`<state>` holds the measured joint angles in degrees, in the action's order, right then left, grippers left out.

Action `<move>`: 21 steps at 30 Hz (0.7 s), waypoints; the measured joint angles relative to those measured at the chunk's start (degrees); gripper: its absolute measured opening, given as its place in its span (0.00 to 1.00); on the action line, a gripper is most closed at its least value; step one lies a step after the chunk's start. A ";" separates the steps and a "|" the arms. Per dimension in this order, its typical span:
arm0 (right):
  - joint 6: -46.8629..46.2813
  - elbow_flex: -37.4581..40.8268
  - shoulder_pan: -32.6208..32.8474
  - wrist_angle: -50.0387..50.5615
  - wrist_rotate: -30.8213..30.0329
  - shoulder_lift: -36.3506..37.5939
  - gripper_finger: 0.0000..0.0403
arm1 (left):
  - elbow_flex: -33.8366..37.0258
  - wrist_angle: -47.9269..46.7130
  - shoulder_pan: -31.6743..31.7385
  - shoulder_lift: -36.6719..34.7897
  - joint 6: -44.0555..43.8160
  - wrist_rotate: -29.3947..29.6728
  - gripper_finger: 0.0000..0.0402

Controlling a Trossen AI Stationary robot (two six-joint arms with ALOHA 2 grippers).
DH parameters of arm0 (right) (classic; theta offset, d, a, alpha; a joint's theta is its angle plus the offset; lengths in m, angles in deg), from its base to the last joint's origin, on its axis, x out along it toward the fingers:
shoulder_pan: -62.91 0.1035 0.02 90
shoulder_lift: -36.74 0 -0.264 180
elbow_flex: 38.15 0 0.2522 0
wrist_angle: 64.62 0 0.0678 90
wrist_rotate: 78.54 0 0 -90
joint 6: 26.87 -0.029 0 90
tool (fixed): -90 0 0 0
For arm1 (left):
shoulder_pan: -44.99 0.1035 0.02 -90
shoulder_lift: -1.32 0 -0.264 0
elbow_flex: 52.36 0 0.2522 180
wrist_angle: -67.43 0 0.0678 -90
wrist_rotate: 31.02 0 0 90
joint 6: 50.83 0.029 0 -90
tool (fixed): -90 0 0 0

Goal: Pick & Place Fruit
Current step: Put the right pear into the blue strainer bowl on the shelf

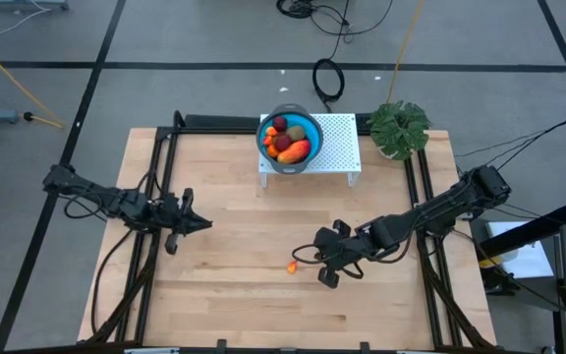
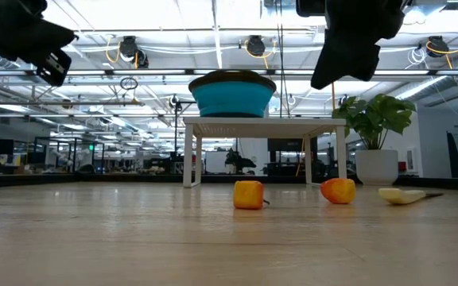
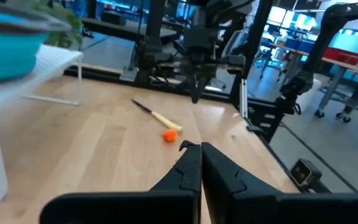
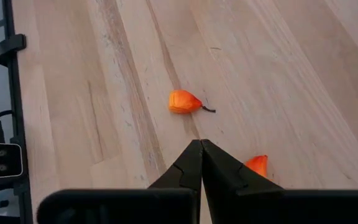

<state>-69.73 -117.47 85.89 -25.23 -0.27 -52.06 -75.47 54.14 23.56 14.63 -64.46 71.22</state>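
Right fingers: pressed together, tips meeting in a point, nothing between them, as the right wrist view shows (image 4: 201,144).
Right gripper (image 1: 327,258): over the front middle of the worktop, raised off the wood; in the low view it hangs as a dark mass at the top edge (image 2: 348,48).
Orange bits: two tiny pieces on the bare wood just beside the right gripper. One with a short dark stem (image 4: 184,101) lies ahead of the fingertips, apart from them; the second (image 4: 256,165) is partly hidden behind one finger. The low view shows both resting on the wood (image 2: 248,194) (image 2: 338,191); the high view shows only one orange speck (image 1: 292,265).
Left fingers: closed against each other, empty, in the left wrist view (image 3: 199,163).
Left gripper (image 1: 190,222): above the left side of the worktop, pointing toward the middle, well apart from the orange bits.
Knife: yellow handle, dark blade, flat on the wood near the orange bits (image 3: 155,115); low view shows it to the right of them (image 2: 404,195).
Blue bowl (image 1: 266,147): on the white perforated stand (image 1: 337,143) at the rear middle of the worktop.
Fruit in bowl: a long red-orange-yellow piece (image 1: 294,150), a brownish-green oval (image 1: 296,133), a dark red ball (image 1: 280,123); further pieces heaped there, hard to separate.
Plant: green leafy, white pot, rear right corner just beside the stand (image 1: 399,126).
Worktop: pale wood planks, dark frame rails at the sides (image 1: 224,285).
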 joint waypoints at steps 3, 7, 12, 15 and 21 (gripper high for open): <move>-0.01 0.00 0.00 -0.01 0.23 0.00 0.05 | 1.63 1.19 0.00 -0.56 -0.57 -0.31 0.01; -1.01 0.34 -0.32 -0.27 3.09 0.02 0.14 | 2.35 1.99 0.04 -0.71 -0.21 -1.19 0.03; -3.38 1.78 -0.56 -0.30 3.28 0.02 0.28 | 2.35 2.48 1.39 -0.71 1.35 -3.34 0.00; -3.36 2.36 -0.62 -0.73 4.02 0.02 0.35 | 2.35 2.48 3.28 -0.72 1.57 -4.45 0.02; -1.87 2.64 -0.87 -0.82 4.27 0.02 0.43 | 2.35 2.38 7.87 -0.72 1.32 -10.48 0.00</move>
<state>-71.60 -114.83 85.01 -26.04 4.01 -52.03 -73.13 56.52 31.44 13.92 -63.14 60.75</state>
